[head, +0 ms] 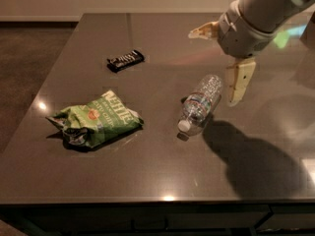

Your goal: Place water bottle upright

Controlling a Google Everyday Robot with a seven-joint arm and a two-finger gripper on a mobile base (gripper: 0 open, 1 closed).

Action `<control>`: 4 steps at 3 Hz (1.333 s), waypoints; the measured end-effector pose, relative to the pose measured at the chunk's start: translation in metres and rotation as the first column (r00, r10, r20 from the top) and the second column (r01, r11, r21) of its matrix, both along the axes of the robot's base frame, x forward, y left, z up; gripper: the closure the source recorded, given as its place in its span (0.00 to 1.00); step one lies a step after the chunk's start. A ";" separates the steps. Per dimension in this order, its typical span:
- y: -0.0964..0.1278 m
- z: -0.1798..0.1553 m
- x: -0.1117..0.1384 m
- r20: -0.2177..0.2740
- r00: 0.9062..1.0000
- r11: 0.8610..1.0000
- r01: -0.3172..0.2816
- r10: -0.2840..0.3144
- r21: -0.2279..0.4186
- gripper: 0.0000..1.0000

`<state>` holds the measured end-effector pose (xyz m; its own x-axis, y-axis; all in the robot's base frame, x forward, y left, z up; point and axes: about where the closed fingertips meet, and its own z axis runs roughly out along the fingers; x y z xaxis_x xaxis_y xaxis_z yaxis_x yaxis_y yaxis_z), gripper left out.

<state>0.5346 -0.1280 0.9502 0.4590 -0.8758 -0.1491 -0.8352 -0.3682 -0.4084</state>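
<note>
The water bottle (pixel 201 103) is clear ribbed plastic and lies on its side on the dark table (pixel 147 181). Its white cap points toward the near edge and its label band is around the middle. My gripper (pixel 211 68) hangs above the table just behind and to the right of the bottle, and it is open and empty. One cream finger (pixel 238 82) points down right beside the bottle's base. The other finger (pixel 203 31) sticks out to the left, farther back. The gripper does not touch the bottle.
A crumpled green chip bag (pixel 96 124) lies left of the bottle. A dark snack bar (pixel 125 60) lies farther back on the left. The arm's shadow (pixel 256 166) falls on the table at the right. The table's front edge (pixel 157 200) is near.
</note>
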 end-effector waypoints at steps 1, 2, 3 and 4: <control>0.012 -0.019 -0.001 -0.031 0.989 0.986 -0.145 0.143 -0.086 0.00; 0.022 -0.041 -0.008 -0.082 0.962 0.948 -0.269 0.259 -0.170 0.00; 0.030 -0.063 -0.012 -0.133 0.936 0.909 -0.349 0.326 -0.229 0.00; 0.035 -0.078 -0.011 -0.167 0.918 0.881 -0.392 0.359 -0.265 0.00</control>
